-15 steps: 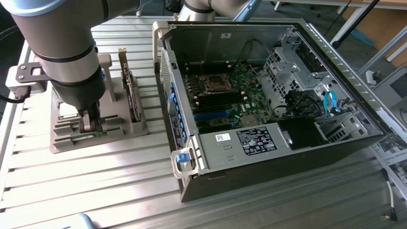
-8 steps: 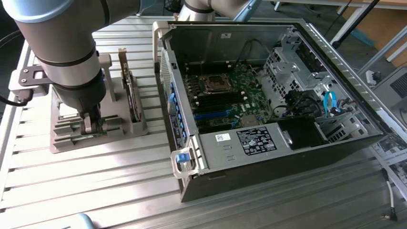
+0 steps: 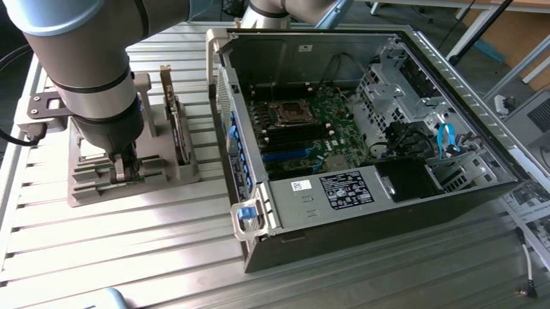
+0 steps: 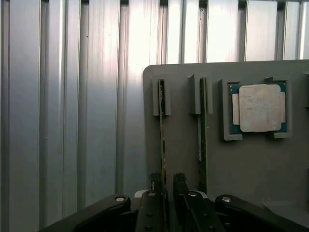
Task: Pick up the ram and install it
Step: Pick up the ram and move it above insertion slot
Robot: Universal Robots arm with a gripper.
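The table (image 4: 63,121) is shiny ribbed metal, the holder (image 4: 181,145) matt grey plastic, the processor (image 4: 260,107) dull metal.

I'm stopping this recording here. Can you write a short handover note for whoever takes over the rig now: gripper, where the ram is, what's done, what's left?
Gripper: open, down at the grey parts holder, fingertips on either side of one ram stick. It holds nothing.
Things: that ram stick stands on edge in its holder slot. A second ram stick is beside it, then the processor chip. The open computer case sits to the exterior view's right of the holder, with its motherboard exposed.
Done: gripper positioned at the ram.
Left: the ram is not yet gripped, lifted or installed in the case.
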